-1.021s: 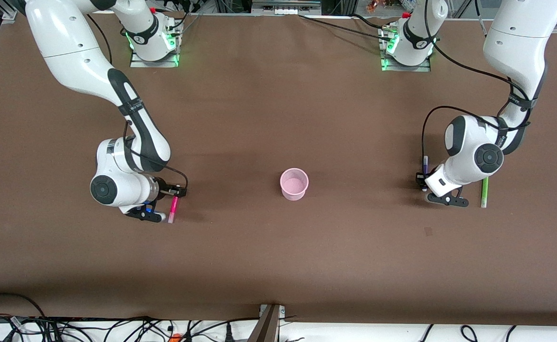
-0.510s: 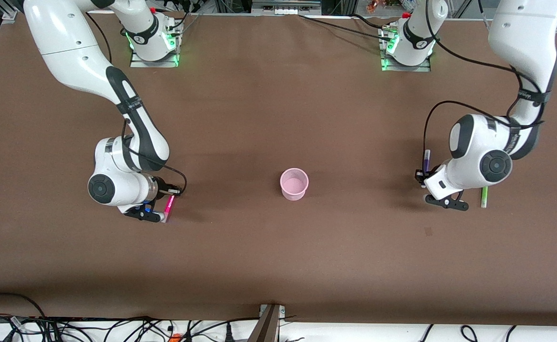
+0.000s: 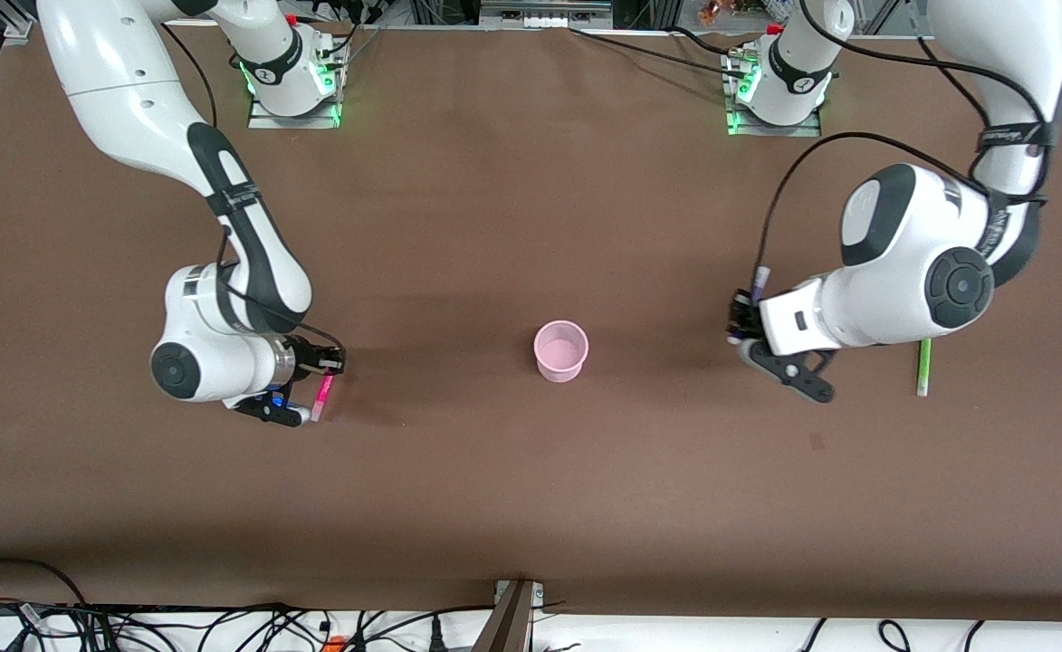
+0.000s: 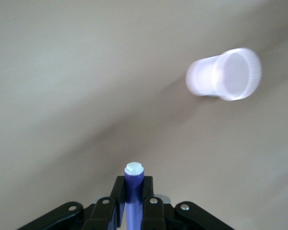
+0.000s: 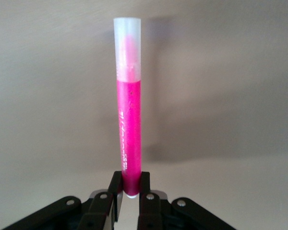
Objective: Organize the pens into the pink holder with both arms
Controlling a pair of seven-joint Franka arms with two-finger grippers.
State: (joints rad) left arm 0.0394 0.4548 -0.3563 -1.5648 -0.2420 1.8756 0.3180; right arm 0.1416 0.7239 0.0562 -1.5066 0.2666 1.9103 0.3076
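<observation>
The pink holder [image 3: 561, 350] stands upright at the table's middle; it also shows in the left wrist view [image 4: 224, 74]. My left gripper [image 3: 745, 319] is shut on the dark purple pen [image 3: 758, 283] and holds it above the table, between the holder and the left arm's end; in the left wrist view the pen [image 4: 134, 184] sits between the fingers [image 4: 116, 191]. My right gripper [image 3: 324, 366] is shut on the magenta-pink pen [image 3: 322, 397], lifted off the table toward the right arm's end; the pen [image 5: 128, 120] shows whole in the right wrist view. The green pen [image 3: 923, 366] lies on the table beside the left arm. The yellow pen is out of view.
Both arm bases [image 3: 291, 81] [image 3: 775, 91] stand along the table's edge farthest from the front camera. Cables [image 3: 223, 625] lie along the nearest edge.
My left gripper has lifted the purple pen and moved toward the holder. My right gripper has raised the magenta-pink pen off the table and shifted slightly toward the right arm's end.
</observation>
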